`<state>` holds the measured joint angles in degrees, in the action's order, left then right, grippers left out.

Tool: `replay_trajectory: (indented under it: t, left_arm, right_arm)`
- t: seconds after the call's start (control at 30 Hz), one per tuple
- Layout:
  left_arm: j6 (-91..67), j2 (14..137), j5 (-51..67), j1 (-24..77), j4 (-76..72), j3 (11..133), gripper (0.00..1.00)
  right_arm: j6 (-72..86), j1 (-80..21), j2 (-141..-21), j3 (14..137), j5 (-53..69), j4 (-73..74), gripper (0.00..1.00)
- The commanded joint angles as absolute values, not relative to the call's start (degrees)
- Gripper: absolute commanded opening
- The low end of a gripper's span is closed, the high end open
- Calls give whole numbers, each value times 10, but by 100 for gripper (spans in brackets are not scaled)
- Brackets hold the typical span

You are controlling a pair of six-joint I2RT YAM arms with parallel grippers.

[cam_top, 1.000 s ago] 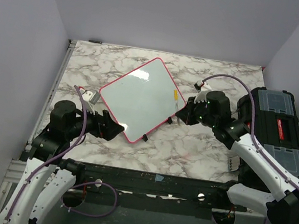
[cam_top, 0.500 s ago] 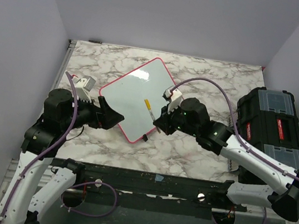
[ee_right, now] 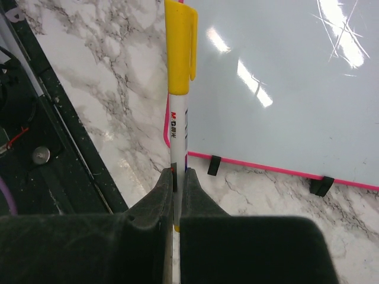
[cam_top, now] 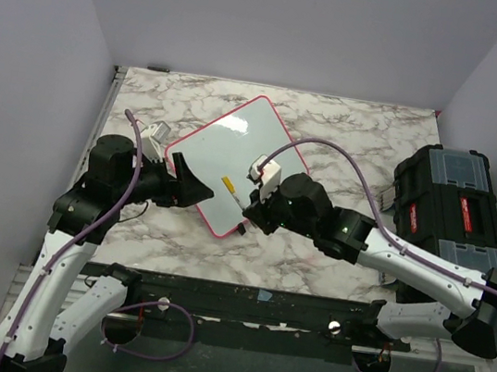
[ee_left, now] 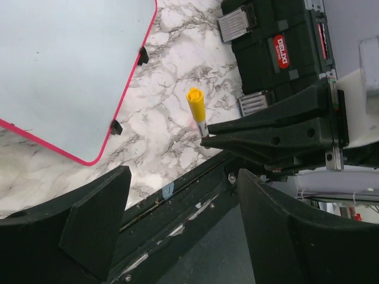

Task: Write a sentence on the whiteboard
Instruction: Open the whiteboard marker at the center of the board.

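Observation:
The whiteboard [cam_top: 232,158] lies tilted on the marble table, white with a pink rim and black clips [ee_right: 214,165] on its near edge. No lettering shows on its face. My right gripper [cam_top: 247,206] is shut on a marker [cam_top: 229,189] with a white barrel and a capped yellow end, held over the board's near corner. In the right wrist view the marker [ee_right: 177,89] stands up between the shut jaws [ee_right: 176,177]. My left gripper [cam_top: 199,190] is open and empty, a short way left of the marker's cap [ee_left: 196,103]. The board also shows in the left wrist view [ee_left: 65,71].
A black toolbox [cam_top: 455,212] stands at the table's right edge and also shows in the left wrist view [ee_left: 278,53]. The black rail of the table's front edge [cam_top: 241,297] runs below both grippers. Grey walls enclose the table on three sides.
My right gripper has carried the marker left from the board's right edge to its near corner, close to my left gripper. My left gripper has shifted slightly toward the board.

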<state>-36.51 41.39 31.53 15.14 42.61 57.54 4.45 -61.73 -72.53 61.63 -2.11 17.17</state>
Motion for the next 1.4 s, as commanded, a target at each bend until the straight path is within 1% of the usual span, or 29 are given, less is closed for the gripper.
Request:
replay_trajectory:
  t: [0.0,0.17,0.53,0.7,0.8,0.93,1.03,1.07,1.1,1.17,1.2,1.3,1.33,1.37]
  left_arm:
    - [-379,436,355,155,403,591,74]
    - [-379,465,385,158,394,600,70]
    - [-395,466,430,162,352,561,51]
    - [-400,465,423,163,351,542,45]
    - [-409,468,431,164,339,531,37]
    - [-411,469,432,168,334,527,33]
    - [-412,468,436,169,331,527,24]
    - [-413,468,437,169,330,526,19]
    - [-414,468,437,169,330,525,11]
    - [-415,466,438,169,330,521,1]
    - [-415,465,437,169,330,518,0]
    - [-421,456,433,169,322,505,0]
    - [-423,451,431,169,318,502,0]
    - [-424,446,426,168,316,499,0]
  right_arm:
    - [11,-648,-736,641,-60,170,1]
    - [-22,-682,-749,652,-84,171,1]
    - [-40,-712,-757,650,-110,157,1]
    - [-43,-718,-753,644,-120,145,1]
    - [-43,-719,-748,640,-123,137,1]
    - [-41,-720,-749,638,-123,134,1]
    - [-41,-719,-750,636,-127,132,1]
    - [-42,-721,-749,635,-129,131,1]
    - [-42,-720,-750,634,-131,130,1]
    - [-37,-721,-750,632,-135,125,1]
    - [-34,-720,-750,631,-138,122,1]
    - [-18,-720,-748,625,-147,115,1]
    - [-8,-721,-747,624,-158,115,2]
    - [-2,-721,-746,625,-168,117,14]
